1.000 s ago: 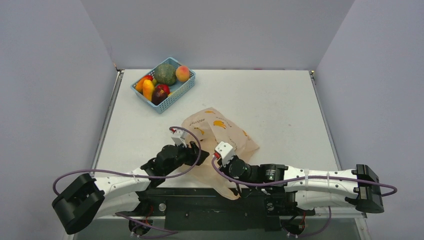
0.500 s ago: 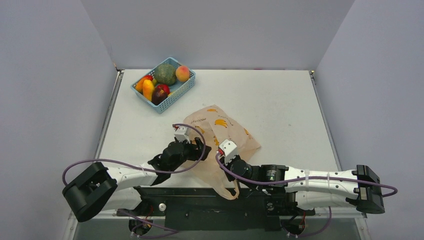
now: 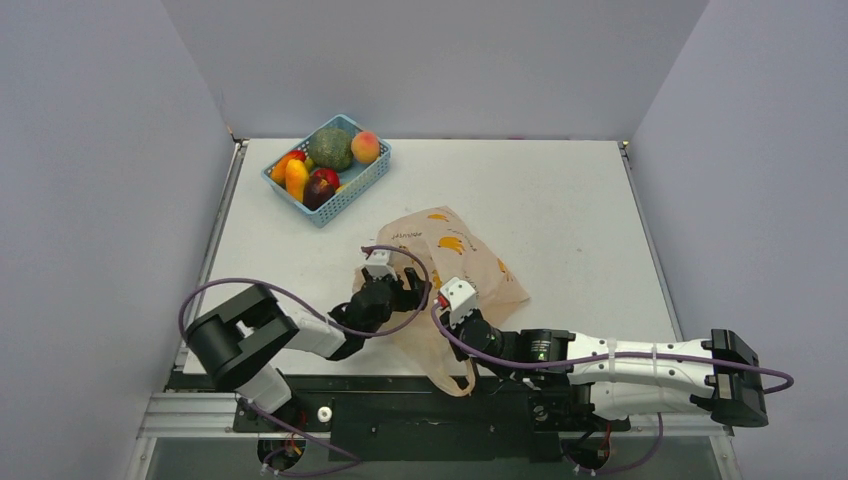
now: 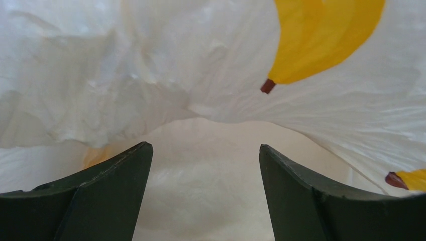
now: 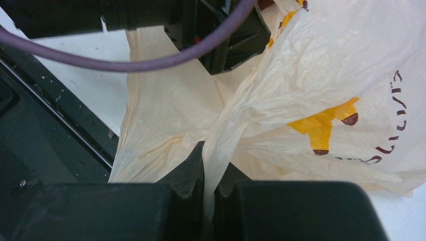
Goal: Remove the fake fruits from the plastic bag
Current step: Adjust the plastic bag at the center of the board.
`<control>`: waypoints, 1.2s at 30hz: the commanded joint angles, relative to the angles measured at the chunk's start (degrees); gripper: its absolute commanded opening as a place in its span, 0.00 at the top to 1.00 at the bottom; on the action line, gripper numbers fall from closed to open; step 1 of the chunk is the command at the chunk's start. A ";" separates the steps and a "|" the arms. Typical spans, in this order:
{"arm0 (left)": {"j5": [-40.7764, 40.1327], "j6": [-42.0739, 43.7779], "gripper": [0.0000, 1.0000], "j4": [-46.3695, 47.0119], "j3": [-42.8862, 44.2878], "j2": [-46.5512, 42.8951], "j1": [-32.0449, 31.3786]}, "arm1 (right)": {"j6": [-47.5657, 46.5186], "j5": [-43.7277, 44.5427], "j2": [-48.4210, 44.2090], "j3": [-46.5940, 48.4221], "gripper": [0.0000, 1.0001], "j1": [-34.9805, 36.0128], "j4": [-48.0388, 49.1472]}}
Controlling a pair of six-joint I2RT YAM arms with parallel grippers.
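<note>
Top: thin pale-orange plastic bag with banana print [image 3: 455,255] lies crumpled just short of table centre. Left arm [image 3: 322,335] meets it at its left edge, right arm at its lower right edge. Small glossy toy fruits [image 3: 365,147] sit in blue mesh basket [image 3: 355,190] at table's 11 o'clock, well apart from bag, next to rough green ball [image 3: 330,148]. Left wrist: left gripper [image 4: 201,150] wide, nothing between fingers, nosed up to bag film, fold overhanging at 12. Right wrist: right gripper [image 5: 208,150] pinched tight on a fold of bag.
</note>
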 commanded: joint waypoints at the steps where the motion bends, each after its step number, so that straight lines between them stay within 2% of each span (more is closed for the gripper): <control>1: -9.06 4.76 0.23 21.93 4.42 9.14 -4.01 | 1.88 0.23 -1.54 -0.30 1.00 -0.26 3.77; 5: -16.01 7.87 0.20 35.91 3.51 16.93 -4.97 | 2.30 0.32 -3.39 -0.27 1.00 -0.51 1.65; 8: -18.22 6.94 0.17 38.16 2.44 18.40 -4.77 | 5.14 3.85 -5.19 0.39 0.99 -0.70 -2.40; 10: -17.92 7.03 0.16 35.75 2.48 17.53 -4.42 | 8.71 7.85 -6.10 1.10 0.89 -0.89 -6.89; 11: -16.73 7.12 0.16 33.60 2.70 17.00 -4.10 | 10.15 9.16 -6.17 1.51 0.81 -1.95 -10.75; 14: -12.53 6.36 0.15 27.12 3.14 12.85 -3.37 | 16.66 11.02 -5.91 3.82 0.72 -5.39 -17.82; 17: -5.23 0.54 0.15 12.53 3.55 7.41 -0.83 | 20.04 11.13 -6.55 3.99 0.59 -8.94 -21.81; 19: -1.26 -1.36 0.15 5.51 3.89 3.43 0.21 | 21.69 11.13 -6.70 4.21 0.54 -11.00 -23.39; 26: 9.56 -0.73 0.13 -17.00 10.05 -11.43 4.30 | 19.68 12.89 -4.45 9.25 0.51 -12.05 -27.70; 31: 16.24 1.24 0.14 -24.53 14.25 -18.88 5.22 | 13.22 12.74 -3.79 14.68 0.47 -11.09 -27.01; 36: 23.44 1.92 0.13 -35.46 16.55 -27.84 7.33 | 7.47 7.05 -2.90 21.61 0.41 -11.39 -26.59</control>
